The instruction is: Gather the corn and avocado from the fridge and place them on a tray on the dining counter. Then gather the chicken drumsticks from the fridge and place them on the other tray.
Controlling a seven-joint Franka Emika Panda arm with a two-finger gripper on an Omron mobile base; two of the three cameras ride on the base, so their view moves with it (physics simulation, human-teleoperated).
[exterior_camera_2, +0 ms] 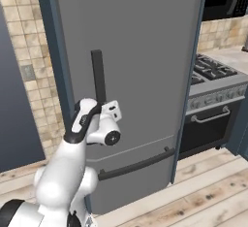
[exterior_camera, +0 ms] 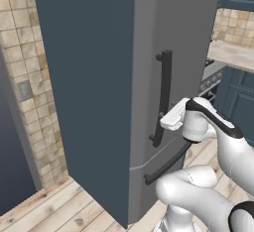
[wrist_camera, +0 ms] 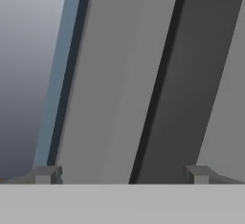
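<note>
With the fridge (exterior_camera_2: 131,75) shut and the food presumably inside, the gripper (wrist_camera: 122,173) has its jaws spread around the door handle (wrist_camera: 179,84), likely needing to close and pull.

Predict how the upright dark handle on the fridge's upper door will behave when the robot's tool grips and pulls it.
The upright handle looks like a stiff bar fixed at both ends, so it probably won't bend. Its smooth finish may be somewhat slippery. The fridge door is tall and wide, so it likely resists before swinging. The open tool has the bar between its fingertips.
</note>
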